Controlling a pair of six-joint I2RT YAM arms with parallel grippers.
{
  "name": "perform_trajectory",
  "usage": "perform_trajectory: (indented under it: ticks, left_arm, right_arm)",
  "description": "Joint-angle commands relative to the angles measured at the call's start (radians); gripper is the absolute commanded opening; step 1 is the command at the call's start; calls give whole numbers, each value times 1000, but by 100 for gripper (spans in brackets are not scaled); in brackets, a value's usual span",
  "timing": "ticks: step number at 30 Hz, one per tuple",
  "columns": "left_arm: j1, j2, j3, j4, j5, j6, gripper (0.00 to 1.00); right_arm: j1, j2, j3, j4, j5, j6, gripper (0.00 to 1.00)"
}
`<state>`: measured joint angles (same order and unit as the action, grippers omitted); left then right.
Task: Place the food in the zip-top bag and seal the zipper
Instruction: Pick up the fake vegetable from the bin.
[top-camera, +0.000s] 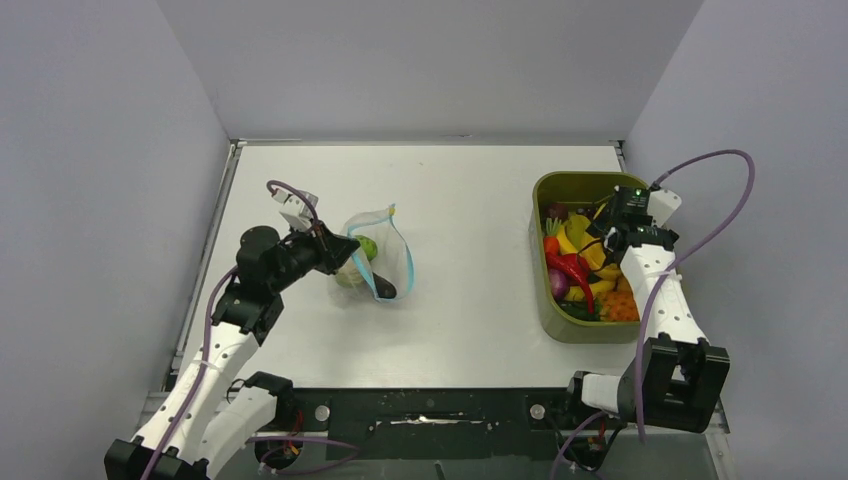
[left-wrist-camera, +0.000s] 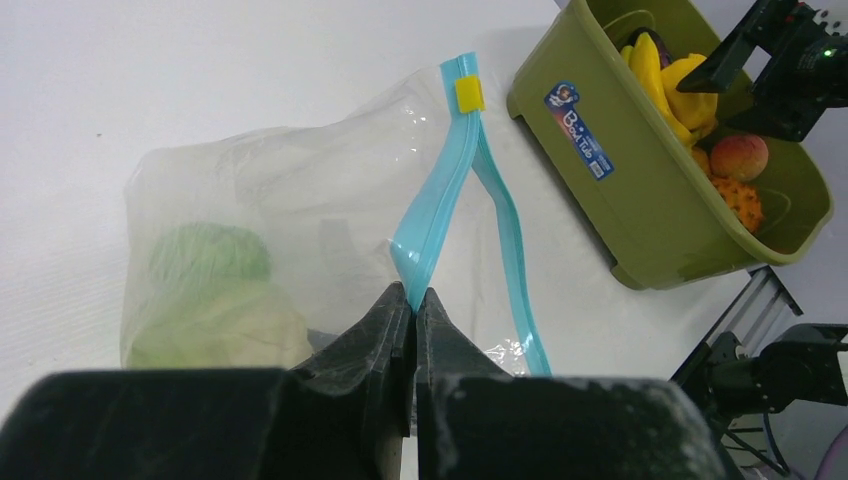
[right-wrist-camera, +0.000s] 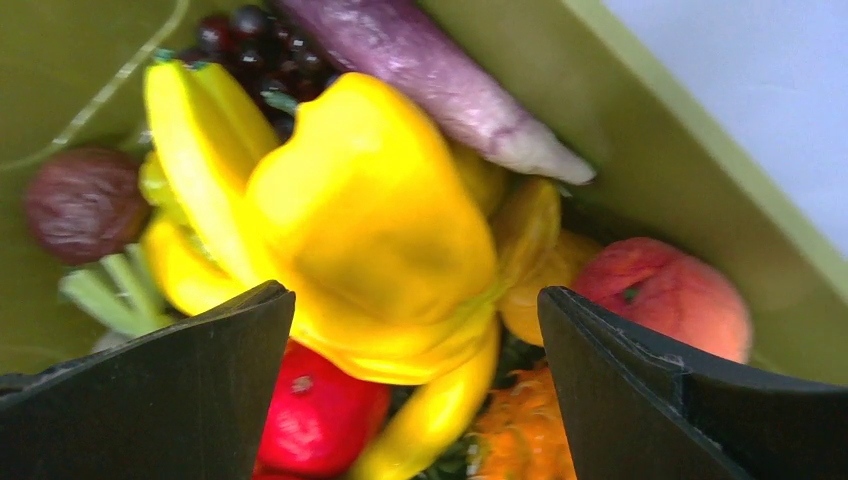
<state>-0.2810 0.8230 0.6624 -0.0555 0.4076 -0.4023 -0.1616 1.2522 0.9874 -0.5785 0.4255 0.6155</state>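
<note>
The clear zip-top bag (top-camera: 372, 258) lies left of centre, mouth held open, with a pale-green cabbage (left-wrist-camera: 215, 290) and a dark eggplant (top-camera: 384, 287) inside. My left gripper (left-wrist-camera: 413, 292) is shut on one lip of the blue-teal zipper (left-wrist-camera: 432, 225) and lifts it; the yellowish end (left-wrist-camera: 469, 94) shows at the far tip. My right gripper (right-wrist-camera: 415, 300) is open, its fingers spread wide over a yellow pepper (right-wrist-camera: 370, 220) in the olive-green bin (top-camera: 545, 290). Around it lie bananas (right-wrist-camera: 195, 150), a peach (right-wrist-camera: 665, 295), a purple eggplant (right-wrist-camera: 440, 80) and a red fruit (right-wrist-camera: 320, 415).
The olive-green bin (left-wrist-camera: 640, 215) stands at the right of the table, full of toy food. Grey walls close in the table on three sides. The arm bases sit at the near edge.
</note>
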Motion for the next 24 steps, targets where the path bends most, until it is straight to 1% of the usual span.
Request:
perform_trajectory:
  ticks: [1, 3, 6, 9, 12, 15, 17, 20, 24]
  left_arm:
    - [-33, -9, 17, 79, 5, 17, 0]
    - [-50, -9, 17, 76, 3, 20, 0]
    - [-71, -9, 18, 71, -5, 25, 0]
    - [-93, -9, 22, 64, -12, 35, 0]
    - [-106, -9, 23, 56, -26, 41, 0]
    - [-111, -13, 23, 54, -28, 42, 0]
    - [-115, -16, 24, 55, -23, 42, 0]
    - [-119, -16, 25, 56, -28, 42, 0]
    - [-125, -16, 26, 49, -32, 45, 0]
  right_arm:
    - [-3, 4, 64, -41, 154, -193, 97]
    - [-4, -32, 45, 12, 149, -274, 98]
    - [-3, -91, -18, 155, 34, -446, 98]
    - [-1, -108, -26, 204, -86, -511, 98]
    - [-2, -101, -13, 207, -149, -542, 98]
    - [-3, -86, -9, 218, -177, -595, 99]
    - [-3, -59, -14, 231, -195, -632, 92]
    - [-1, -16, -1, 215, -209, -659, 89]
    - [-2, -2, -16, 240, -159, -695, 87]
